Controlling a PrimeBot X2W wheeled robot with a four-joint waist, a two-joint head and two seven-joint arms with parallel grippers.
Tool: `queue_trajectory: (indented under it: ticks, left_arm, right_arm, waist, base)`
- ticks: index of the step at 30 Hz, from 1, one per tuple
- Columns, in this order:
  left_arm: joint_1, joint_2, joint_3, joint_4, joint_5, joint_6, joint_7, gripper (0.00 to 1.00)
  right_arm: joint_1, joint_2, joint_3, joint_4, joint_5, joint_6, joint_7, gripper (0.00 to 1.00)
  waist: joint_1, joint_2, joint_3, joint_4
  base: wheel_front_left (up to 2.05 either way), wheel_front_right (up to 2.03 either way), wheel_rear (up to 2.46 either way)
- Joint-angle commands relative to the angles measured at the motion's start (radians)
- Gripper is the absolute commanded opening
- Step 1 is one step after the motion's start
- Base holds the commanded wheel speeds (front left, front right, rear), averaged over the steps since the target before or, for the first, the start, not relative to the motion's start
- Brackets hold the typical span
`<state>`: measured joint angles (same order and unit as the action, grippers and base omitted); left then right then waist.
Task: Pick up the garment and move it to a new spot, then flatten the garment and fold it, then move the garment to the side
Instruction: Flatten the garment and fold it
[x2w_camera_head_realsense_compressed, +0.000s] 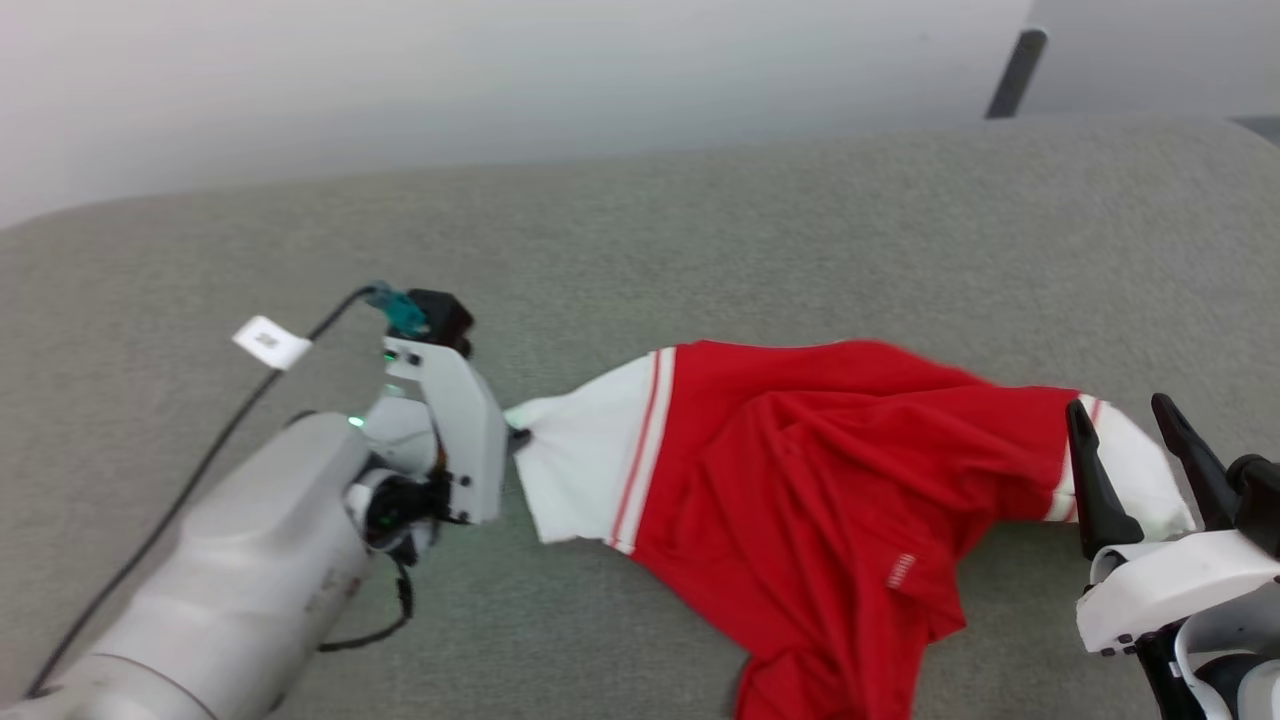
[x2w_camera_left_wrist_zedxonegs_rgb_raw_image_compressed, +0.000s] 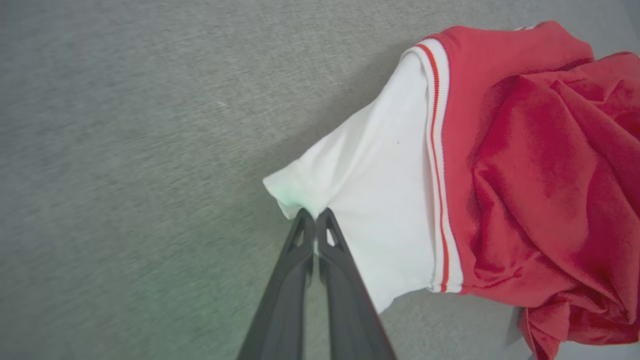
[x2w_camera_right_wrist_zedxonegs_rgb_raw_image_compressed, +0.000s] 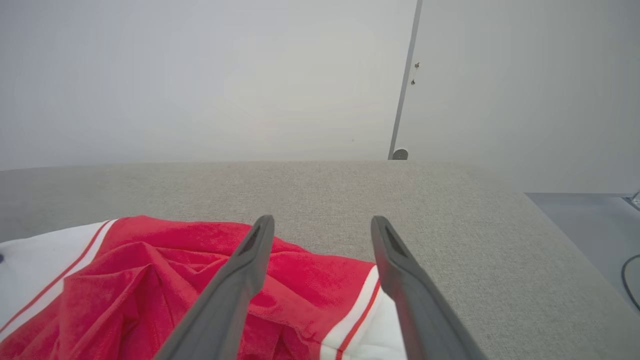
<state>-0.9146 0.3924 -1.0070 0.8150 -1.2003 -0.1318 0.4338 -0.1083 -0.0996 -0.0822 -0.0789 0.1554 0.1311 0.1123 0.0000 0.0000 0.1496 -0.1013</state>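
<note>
Right gripper (x2w_camera_right_wrist_zedxonegs_rgb_raw_image_compressed: 322, 225), garment (x2w_camera_right_wrist_zedxonegs_rgb_raw_image_compressed: 150, 260), grey fabric surface (x2w_camera_right_wrist_zedxonegs_rgb_raw_image_compressed: 450, 210), pale wall (x2w_camera_right_wrist_zedxonegs_rgb_raw_image_compressed: 200, 75) beyond

Garment (x2w_camera_head_realsense_compressed: 800, 470): a red jersey with white sleeves and red-and-white striped trim. It lies crumpled on the grey fabric surface (x2w_camera_head_realsense_compressed: 700, 230). One white sleeve points left, the other right.

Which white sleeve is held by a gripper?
The sleeve on the robot's left, pinched at its edge by the shut left gripper; the other sleeve lies ungripped by the open right gripper.
</note>
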Motion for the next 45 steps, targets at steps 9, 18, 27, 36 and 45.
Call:
queue_trajectory:
  ticks: [9, 18, 27, 36, 45]
  left_arm:
    - [-0.022, 0.086, 0.010, 0.047, 0.005, 0.002, -0.027, 0.00]
    - [0.013, 0.165, 0.015, 0.121, 0.006, 0.005, -0.040, 0.00]
    - [0.066, 0.159, 0.030, 0.177, -0.025, 0.009, -0.051, 0.00]
    - [0.061, 0.153, 0.024, 0.163, -0.012, 0.004, -0.102, 1.00]
    - [0.035, 0.177, 0.008, 0.106, 0.025, 0.002, -0.178, 1.00]
  right_arm:
    - [0.026, -0.018, 0.001, -0.032, -0.008, -0.001, 0.026, 1.00]
    - [0.046, -0.032, -0.008, -0.052, -0.002, -0.001, 0.043, 1.00]
    - [0.053, -0.031, -0.018, -0.058, -0.007, -0.001, 0.052, 1.00]
    - [0.060, -0.028, -0.022, -0.049, -0.003, -0.001, 0.045, 1.00]
    - [0.071, -0.025, -0.028, -0.053, -0.002, -0.001, 0.034, 1.00]
  waist:
    - [0.0000, 0.0000, -0.065, 0.073]
    - [0.0000, 0.0000, -0.077, 0.088]
    - [0.0000, 0.0000, -0.082, 0.098]
    - [0.0000, 0.0000, -0.102, 0.114]
    - [0.0000, 0.0000, -0.121, 0.127]
  base:
    - [0.00, 0.00, 0.00]
    - [0.00, 0.00, 0.00]
    - [0.00, 0.00, 0.00]
    - [0.00, 0.00, 0.00]
    - [0.00, 0.00, 0.00]
